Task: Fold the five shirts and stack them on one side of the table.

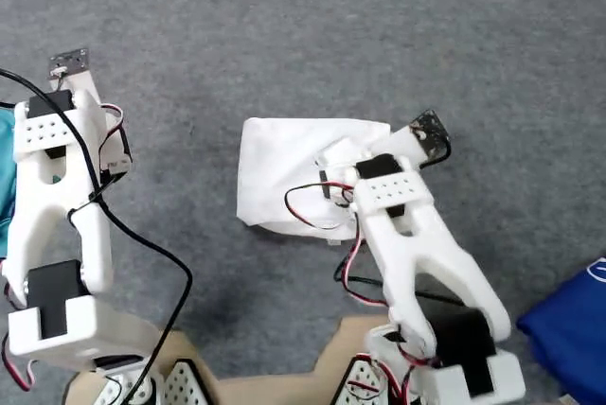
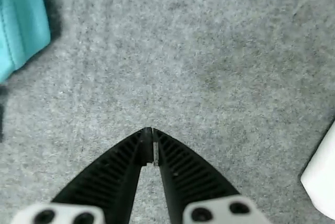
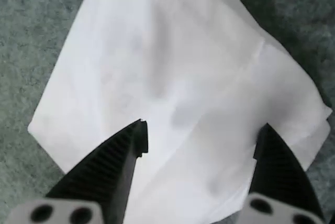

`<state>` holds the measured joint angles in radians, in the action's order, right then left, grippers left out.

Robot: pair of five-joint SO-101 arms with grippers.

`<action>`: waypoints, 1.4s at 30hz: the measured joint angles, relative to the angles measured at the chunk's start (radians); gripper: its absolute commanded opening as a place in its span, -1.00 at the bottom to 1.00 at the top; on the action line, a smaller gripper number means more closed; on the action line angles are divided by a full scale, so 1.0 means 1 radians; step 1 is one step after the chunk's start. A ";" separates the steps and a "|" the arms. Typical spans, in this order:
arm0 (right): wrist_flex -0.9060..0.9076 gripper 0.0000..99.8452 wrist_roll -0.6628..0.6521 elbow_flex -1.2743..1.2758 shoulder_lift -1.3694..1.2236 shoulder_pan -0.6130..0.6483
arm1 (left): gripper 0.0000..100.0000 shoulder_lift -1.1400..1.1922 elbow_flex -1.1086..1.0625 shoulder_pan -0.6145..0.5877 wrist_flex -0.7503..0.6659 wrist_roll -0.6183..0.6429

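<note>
A folded white shirt (image 1: 284, 173) lies on the grey table (image 1: 284, 36) near the middle. My right gripper (image 3: 203, 135) hovers open just above it, both black fingers spread over the white cloth (image 3: 172, 72) without pinching it. The right arm (image 1: 402, 206) covers the shirt's right part in the high view. My left gripper (image 2: 149, 148) is shut on nothing, low over bare grey felt at the table's left side. A teal shirt (image 2: 21, 20) lies close beside it, also at the left edge (image 1: 8, 173). A white shirt corner (image 2: 322, 182) shows off to one side.
A blue shirt (image 1: 568, 329) lies at the front right corner. The left arm (image 1: 57, 140) stands along the left side, with loose wires (image 1: 142, 235) trailing toward the front. Open grey felt spans the far half of the table.
</note>
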<state>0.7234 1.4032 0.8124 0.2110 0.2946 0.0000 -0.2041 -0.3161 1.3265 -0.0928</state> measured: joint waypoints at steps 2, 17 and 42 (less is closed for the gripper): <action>-0.043 -0.34 0.000 0.000 -0.044 -0.006 | -0.96 0.000 0.000 0.000 -0.011 0.000; -0.080 -0.99 -0.074 -0.129 -0.242 -0.143 | -0.96 0.000 0.000 0.000 -0.011 0.000; 0.580 -0.99 -0.489 -0.721 -0.203 -0.592 | -0.96 0.000 0.000 0.000 -0.034 0.000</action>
<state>1.3034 0.9137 0.0913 0.0084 -0.2977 0.0000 -0.2041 -0.3161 1.2927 -0.0928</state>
